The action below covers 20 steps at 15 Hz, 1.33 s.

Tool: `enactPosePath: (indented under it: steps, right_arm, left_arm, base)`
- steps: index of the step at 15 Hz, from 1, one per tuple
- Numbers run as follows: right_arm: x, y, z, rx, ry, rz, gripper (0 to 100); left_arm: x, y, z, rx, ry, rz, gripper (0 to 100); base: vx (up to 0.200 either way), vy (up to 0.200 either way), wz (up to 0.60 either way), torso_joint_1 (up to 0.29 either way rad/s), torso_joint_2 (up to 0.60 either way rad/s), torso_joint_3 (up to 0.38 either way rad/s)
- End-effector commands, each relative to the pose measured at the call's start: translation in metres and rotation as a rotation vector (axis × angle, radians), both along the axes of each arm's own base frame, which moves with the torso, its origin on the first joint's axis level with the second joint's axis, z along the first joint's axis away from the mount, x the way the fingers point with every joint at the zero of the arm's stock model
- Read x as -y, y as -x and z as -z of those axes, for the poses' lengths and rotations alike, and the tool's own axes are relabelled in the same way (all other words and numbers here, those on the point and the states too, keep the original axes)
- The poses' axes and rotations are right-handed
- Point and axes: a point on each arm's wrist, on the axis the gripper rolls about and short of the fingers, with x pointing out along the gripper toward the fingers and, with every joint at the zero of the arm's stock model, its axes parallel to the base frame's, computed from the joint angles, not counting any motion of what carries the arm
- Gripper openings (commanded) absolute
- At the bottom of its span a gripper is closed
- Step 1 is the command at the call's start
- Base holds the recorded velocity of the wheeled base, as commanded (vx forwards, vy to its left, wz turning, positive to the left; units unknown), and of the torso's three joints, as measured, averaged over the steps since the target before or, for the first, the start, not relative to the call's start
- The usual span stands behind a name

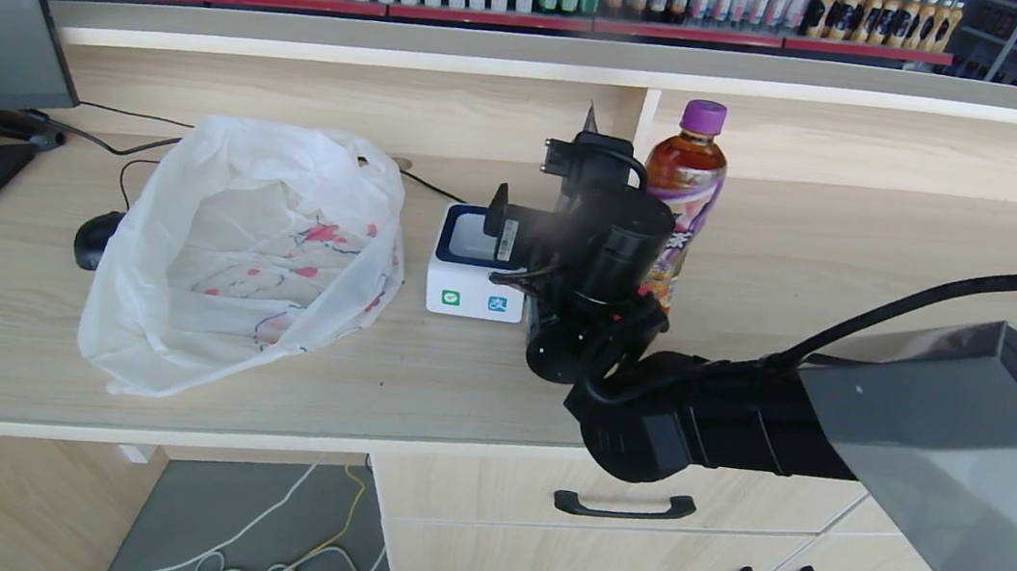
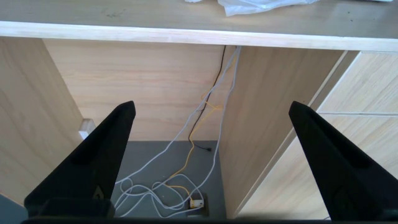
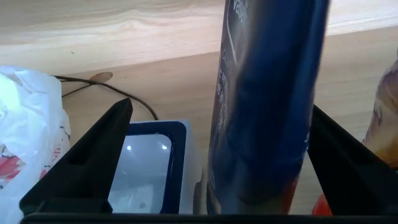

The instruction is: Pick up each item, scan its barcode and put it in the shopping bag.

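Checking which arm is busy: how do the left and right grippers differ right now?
The left gripper is in front of the counter, facing the cables on the floor; the right gripper is over the counter, beside the scanner. Nothing is between the left gripper's fingers; a dark blue container is between the right gripper's fingers. Both have their fingers spread wide.

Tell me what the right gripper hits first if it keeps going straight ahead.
The upright dark blue container, standing between the right gripper's open jaws; beyond it, likely the counter's wooden back panel.
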Motion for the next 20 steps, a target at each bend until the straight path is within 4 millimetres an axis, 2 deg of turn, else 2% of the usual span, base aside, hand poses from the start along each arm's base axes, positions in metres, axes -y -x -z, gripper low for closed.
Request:
enactPosePath:
  steps: [1,19,20]
  right_arm:
    - [-0.001,-0.001,0.003,-0.005,0.005,-0.001,100]
    - [-0.002,-0.010,0.021,-0.013,0.014,0.013,100]
    - [-0.002,-0.010,0.022,-0.014,0.015,0.013,0]
  left_arm:
    - [0.000,0.000,0.000,0.000,0.001,0.000,100]
    - [0.000,0.000,0.000,0.000,0.001,0.000,100]
    - [0.000,0.000,0.000,0.000,0.001,0.000,100]
  base:
    - [0.000,0.000,0.00,0.000,0.00,0.000]
    - [0.000,0.000,0.00,0.000,0.00,0.000]
    - [0.000,0.000,0.00,0.000,0.00,0.000]
